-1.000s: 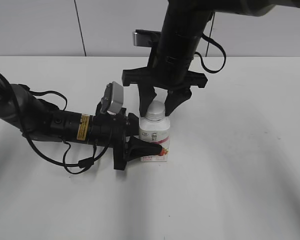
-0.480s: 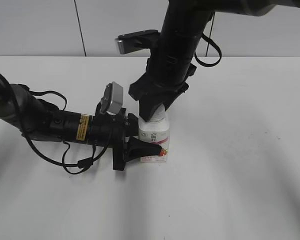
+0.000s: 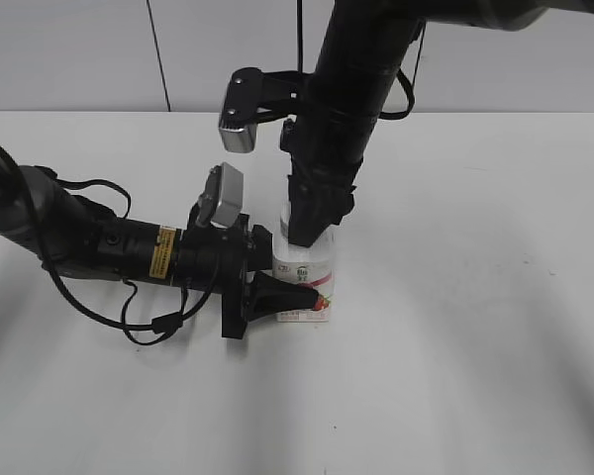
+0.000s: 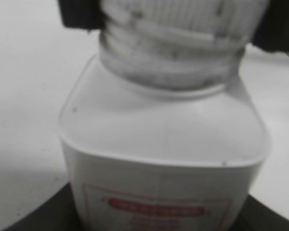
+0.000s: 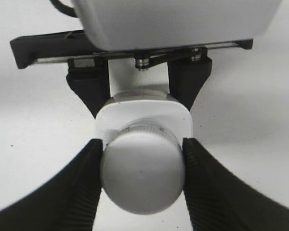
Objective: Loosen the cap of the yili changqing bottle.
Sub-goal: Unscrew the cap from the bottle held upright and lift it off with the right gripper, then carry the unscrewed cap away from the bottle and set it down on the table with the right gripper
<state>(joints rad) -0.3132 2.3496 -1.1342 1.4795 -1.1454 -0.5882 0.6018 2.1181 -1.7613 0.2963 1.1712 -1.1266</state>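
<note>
Pinching the cap from above, the right gripper is pressing both fingers against its sides, having rotated since a second ago; the left gripper is clamping the upright yili changqing bottle low on the white table.

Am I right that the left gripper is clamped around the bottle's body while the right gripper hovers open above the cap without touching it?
Not quite: the right gripper is not hovering open; the right wrist view shows its fingers pressed against both sides of the cap. The left gripper does clamp the body of the bottle.
</note>
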